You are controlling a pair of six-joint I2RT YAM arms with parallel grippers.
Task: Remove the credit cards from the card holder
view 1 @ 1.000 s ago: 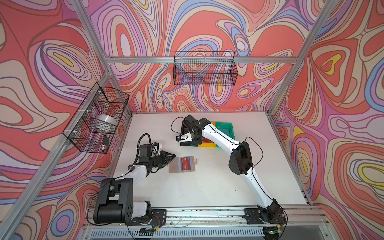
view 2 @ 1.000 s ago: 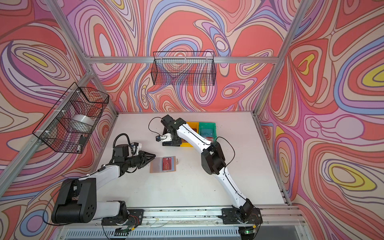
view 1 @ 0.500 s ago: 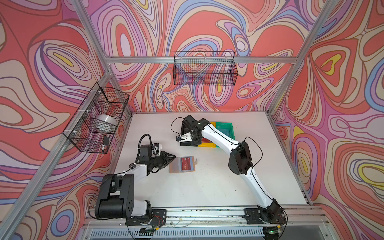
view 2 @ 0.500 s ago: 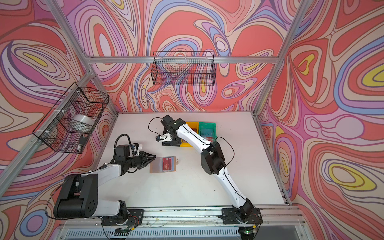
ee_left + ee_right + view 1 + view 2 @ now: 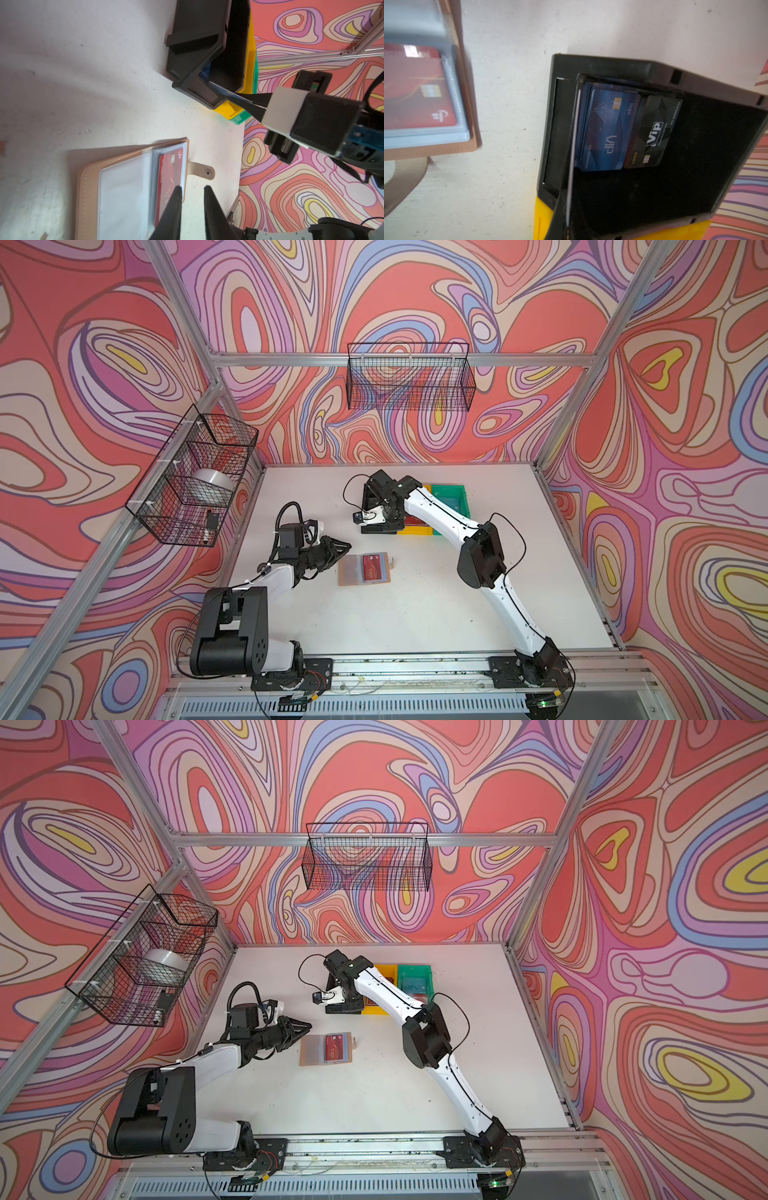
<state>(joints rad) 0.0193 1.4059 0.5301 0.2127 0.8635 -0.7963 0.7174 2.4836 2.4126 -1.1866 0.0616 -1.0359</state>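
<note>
one card holder (image 5: 351, 570) lies open and flat on the white surface (image 5: 415, 614), between the two arms. its long axis runs left to right in both top views, and its snap tab (image 5: 200, 171) points toward the right arm's side. one red card (image 5: 372, 568) sits in the sleeve on the tab side. its long axis is crosswise to the holder's, running from the front rail toward the back wall.

three bins stand in a touching row behind the holder: a black bin (image 5: 612, 64), a yellow bin (image 5: 415, 531) and a green bin (image 5: 451, 491). two cards lie flat side by side in the black bin, a blue card (image 5: 608, 128) and a black card (image 5: 654, 133), both marked "vip" (edges under the blue one suggest more, uncountable).

of the two end effectors, the left end effector (image 5: 347, 547) is just beside the holder's corner away from the tab, jaws slightly apart and empty. the right end effector (image 5: 245, 100) is over the black bin, pinched together on a thin card (image 5: 226, 94), seen edge-on from its own wrist.
</note>
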